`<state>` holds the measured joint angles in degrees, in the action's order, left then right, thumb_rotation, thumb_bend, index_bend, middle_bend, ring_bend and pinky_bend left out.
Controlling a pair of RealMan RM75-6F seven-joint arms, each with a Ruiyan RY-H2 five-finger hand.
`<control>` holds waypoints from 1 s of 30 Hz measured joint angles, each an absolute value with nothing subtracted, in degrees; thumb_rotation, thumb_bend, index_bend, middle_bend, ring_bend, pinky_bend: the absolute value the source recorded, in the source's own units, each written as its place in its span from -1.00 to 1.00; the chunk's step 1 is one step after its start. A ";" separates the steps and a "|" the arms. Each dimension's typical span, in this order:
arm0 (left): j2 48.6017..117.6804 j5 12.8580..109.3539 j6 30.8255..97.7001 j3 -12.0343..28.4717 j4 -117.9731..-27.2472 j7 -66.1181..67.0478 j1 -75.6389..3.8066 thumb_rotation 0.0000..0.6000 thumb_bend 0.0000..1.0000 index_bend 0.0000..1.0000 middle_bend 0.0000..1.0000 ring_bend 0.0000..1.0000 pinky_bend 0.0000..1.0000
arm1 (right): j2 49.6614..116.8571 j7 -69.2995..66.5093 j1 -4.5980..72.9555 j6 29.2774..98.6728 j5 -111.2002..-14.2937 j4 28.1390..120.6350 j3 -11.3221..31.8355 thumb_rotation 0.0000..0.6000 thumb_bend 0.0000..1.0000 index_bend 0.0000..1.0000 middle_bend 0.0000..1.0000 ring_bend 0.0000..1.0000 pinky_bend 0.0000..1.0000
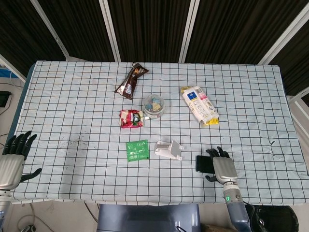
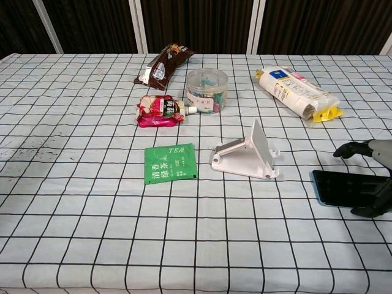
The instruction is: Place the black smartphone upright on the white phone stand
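The black smartphone (image 1: pixel 203 164) (image 2: pixel 342 188) lies flat on the checked tablecloth near the front edge, right of the white phone stand (image 1: pixel 169 150) (image 2: pixel 247 157). The stand holds nothing, and its back plate is tilted up. My right hand (image 1: pixel 221 166) (image 2: pixel 375 174) is spread over the phone's right part and hides it, with fingers beyond the far edge and thumb at the near edge. I cannot see it gripping the phone. My left hand (image 1: pixel 12 161) hangs off the table's front left corner, fingers apart and holding nothing.
A green tea sachet (image 1: pixel 137 150) (image 2: pixel 169 163) lies left of the stand. Behind it are a red snack packet (image 1: pixel 131 118), a round clear tub (image 1: pixel 153 105), a brown wrapper (image 1: pixel 131 81) and a white-and-yellow pack (image 1: pixel 199 105).
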<state>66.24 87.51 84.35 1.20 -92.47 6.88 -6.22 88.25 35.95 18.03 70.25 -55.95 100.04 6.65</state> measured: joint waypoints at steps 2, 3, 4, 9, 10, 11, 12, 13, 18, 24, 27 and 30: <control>66.24 87.47 84.32 1.22 -92.49 6.83 -6.24 1.00 -1.00 -1.00 -1.00 -1.00 -1.00 | 88.32 35.80 18.12 70.22 -55.44 99.68 6.76 1.00 -0.45 -0.52 -0.61 -1.00 -0.72; 66.23 87.45 84.28 1.22 -92.49 6.82 -6.25 1.00 -1.00 -1.00 -1.00 -1.00 -1.00 | 88.34 35.66 18.19 70.17 -55.08 99.42 6.84 1.00 -0.44 -0.50 -0.60 -1.00 -0.72; 66.23 87.43 84.25 1.22 -92.49 6.82 -6.27 1.00 -1.00 -1.00 -1.00 -1.00 -1.00 | 88.34 35.55 18.26 70.12 -54.82 99.22 6.91 1.00 -0.44 -0.48 -0.60 -1.00 -0.72; 66.22 87.47 84.30 1.22 -92.49 6.82 -6.26 1.00 -1.00 -1.00 -1.00 -1.00 -1.00 | 88.24 34.90 18.48 69.95 -54.01 98.69 6.99 1.00 -0.44 -0.45 -0.58 -1.00 -0.72; 66.21 87.46 84.32 1.22 -92.50 6.83 -6.25 1.00 -1.00 -1.00 -1.00 -1.00 -1.00 | 88.24 34.74 18.50 69.92 -53.92 98.67 6.96 1.00 -0.44 -0.44 -0.58 -1.00 -0.72; 66.21 87.46 84.33 1.22 -92.51 6.83 -6.25 1.00 -1.00 -1.00 -1.00 -1.00 -1.00 | 88.25 34.60 18.54 69.91 -53.84 98.65 6.91 1.00 -0.44 -0.44 -0.57 -1.00 -0.72; 66.21 87.47 84.36 1.22 -92.52 6.83 -6.24 1.00 -1.00 -1.00 -1.00 -1.00 -1.00 | 88.29 34.51 18.61 69.90 -53.76 98.64 6.83 1.00 -0.44 -0.43 -0.56 -1.00 -0.72; 66.21 87.48 84.39 1.22 -92.54 6.84 -6.22 1.00 -1.00 -1.00 -1.00 -1.00 -1.00 | 88.35 34.46 18.66 69.89 -53.70 98.64 6.79 1.00 -0.44 -0.43 -0.56 -1.00 -0.72; 66.18 87.37 84.44 1.23 -92.61 6.83 -6.16 1.00 -1.00 -1.00 -1.00 -1.00 -1.00 | 88.75 34.69 18.96 69.82 -53.16 98.26 6.35 1.00 -0.44 -0.40 -0.54 -1.00 -0.72; 66.12 87.22 84.38 1.26 -92.66 6.79 -6.15 1.00 -1.00 -1.00 -1.00 -1.00 -1.00 | 89.18 34.51 19.09 69.93 -52.51 97.60 6.08 1.00 -0.43 -0.39 -0.52 -1.00 -0.72; 66.13 87.16 84.33 1.28 -92.67 6.79 -6.17 1.00 -1.00 -1.00 -1.00 -1.00 -1.00 | 89.36 34.42 19.22 69.96 -52.18 97.40 6.08 1.00 -0.43 -0.36 -0.49 -1.00 -0.71; 66.12 87.12 84.30 1.31 -92.74 6.85 -6.19 1.00 -1.00 -1.00 -1.00 -1.00 -1.00 | 89.51 34.15 19.40 70.01 -51.87 97.53 6.28 1.00 -0.43 -0.33 -0.46 -1.00 -0.72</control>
<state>66.12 87.12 84.30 1.31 -92.74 6.85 -6.19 89.51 34.15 19.40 70.01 -51.87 97.53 6.28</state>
